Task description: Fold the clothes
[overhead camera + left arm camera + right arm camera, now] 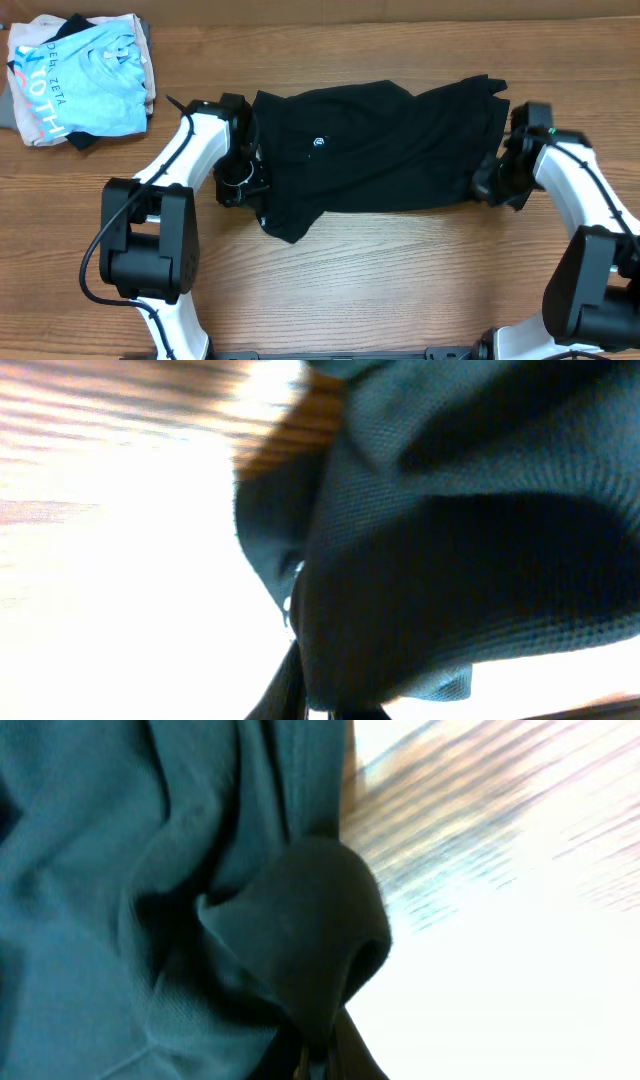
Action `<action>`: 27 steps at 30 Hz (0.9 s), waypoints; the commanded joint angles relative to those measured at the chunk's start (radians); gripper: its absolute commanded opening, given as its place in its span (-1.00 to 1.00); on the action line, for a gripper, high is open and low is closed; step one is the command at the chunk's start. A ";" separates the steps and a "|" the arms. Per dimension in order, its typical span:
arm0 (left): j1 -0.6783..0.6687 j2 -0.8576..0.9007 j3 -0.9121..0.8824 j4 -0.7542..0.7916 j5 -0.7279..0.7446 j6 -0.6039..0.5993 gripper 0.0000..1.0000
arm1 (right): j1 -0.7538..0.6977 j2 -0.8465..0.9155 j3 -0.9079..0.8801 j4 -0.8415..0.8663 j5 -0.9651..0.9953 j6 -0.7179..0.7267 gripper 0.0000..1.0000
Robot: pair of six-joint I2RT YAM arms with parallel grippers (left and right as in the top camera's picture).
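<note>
The clothes (370,150), a black T-shirt with a small white logo, lie spread sideways across the middle of the wooden table (400,290). My left gripper (248,185) is at the shirt's left edge, shut on a bunch of the fabric. In the left wrist view the dark cloth (450,540) fills the right part of the frame and runs down into the closed jaws of that gripper (310,705). My right gripper (487,185) is at the shirt's right edge. The right wrist view shows a fold of the clothes (300,930) pinched in that gripper (320,1065).
A pile of other garments topped by a light blue shirt with white lettering (85,80) sits at the back left corner. Both arms' bases stand at the table's near edge.
</note>
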 commanded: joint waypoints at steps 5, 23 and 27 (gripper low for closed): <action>0.045 -0.174 0.080 -0.090 -0.154 -0.060 -0.92 | -0.004 -0.005 0.207 -0.224 0.097 0.002 -0.92; 0.064 -0.271 -0.060 -0.067 -0.153 -0.060 -0.74 | -0.002 -0.004 0.202 -0.263 0.118 0.002 0.70; 0.066 -0.271 -0.113 -0.030 -0.154 -0.060 -0.71 | -0.002 -0.003 0.175 -0.239 0.113 0.002 0.74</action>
